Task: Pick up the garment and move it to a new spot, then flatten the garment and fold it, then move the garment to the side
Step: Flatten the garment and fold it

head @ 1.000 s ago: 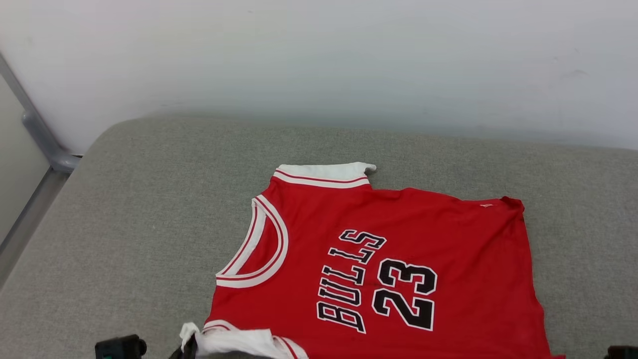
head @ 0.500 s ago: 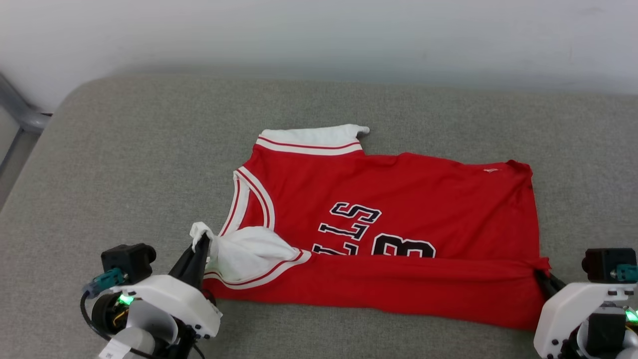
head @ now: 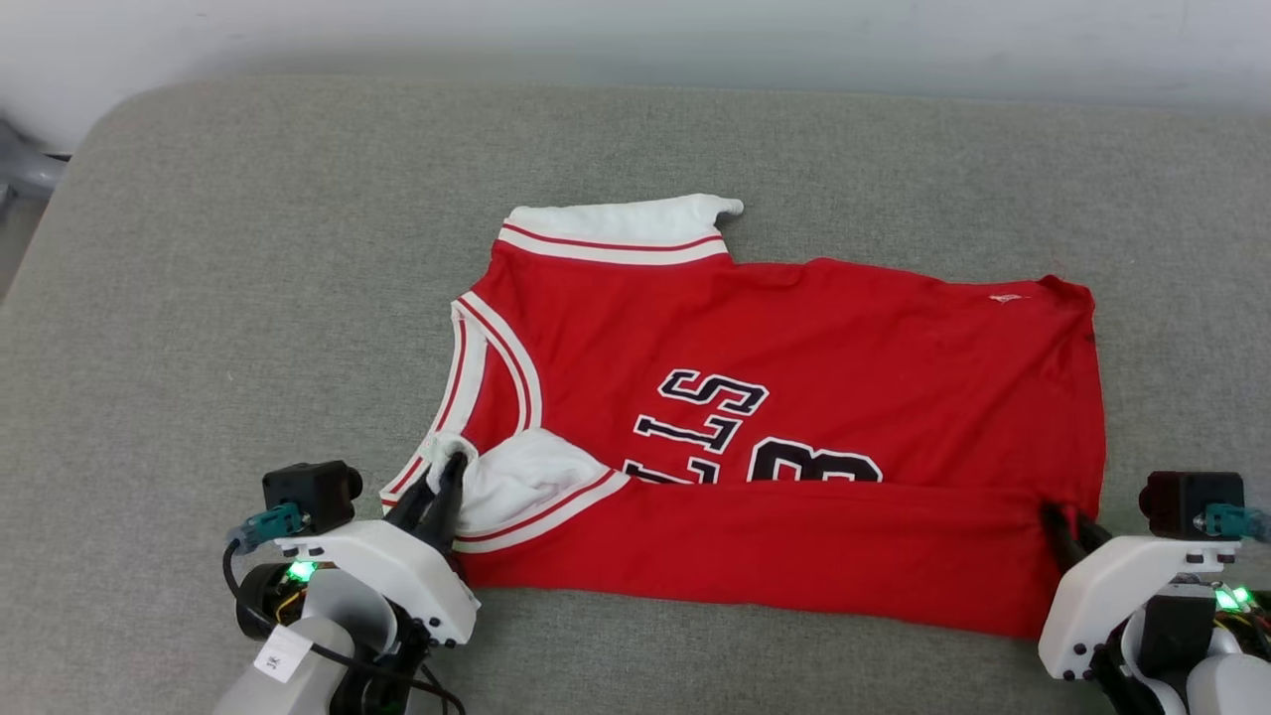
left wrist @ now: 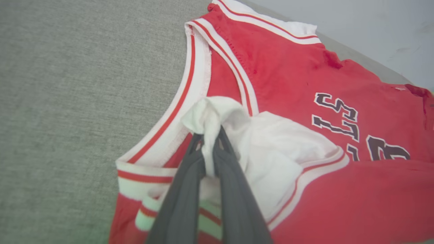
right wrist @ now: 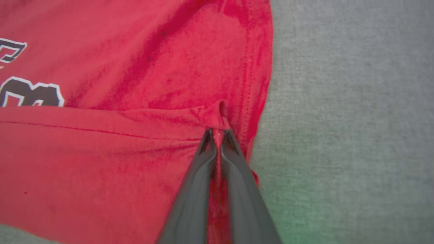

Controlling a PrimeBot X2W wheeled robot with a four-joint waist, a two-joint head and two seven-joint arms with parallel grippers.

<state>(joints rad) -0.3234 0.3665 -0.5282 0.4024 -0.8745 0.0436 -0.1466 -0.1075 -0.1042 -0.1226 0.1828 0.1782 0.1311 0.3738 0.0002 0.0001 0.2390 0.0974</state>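
Note:
The garment (head: 794, 348), a red jersey with white striped trim and black lettering, lies on the grey cushion (head: 248, 248). Its near long edge is folded over the lower half of the lettering. My left gripper (head: 452, 467) is shut on the bunched white sleeve (left wrist: 210, 112) at the folded flap's left end, beside the neckline. My right gripper (head: 1058, 516) is shut on a pinch of red cloth (right wrist: 220, 115) at the flap's right end, near the hem. In the wrist views the left gripper (left wrist: 210, 139) and right gripper (right wrist: 217, 132) each have cloth squeezed between the tips.
The cushion runs wide to the left and behind the jersey, and a strip of it lies bare right of the hem (right wrist: 339, 101). A pale wall (head: 635, 30) stands behind. A grey metal rail (head: 25, 169) shows at the far left.
The head camera has tilted down, bringing both grippers into view. The jersey's near edge has been carried up over the lettering. The left gripper has lowered the white sleeve onto the neckline.

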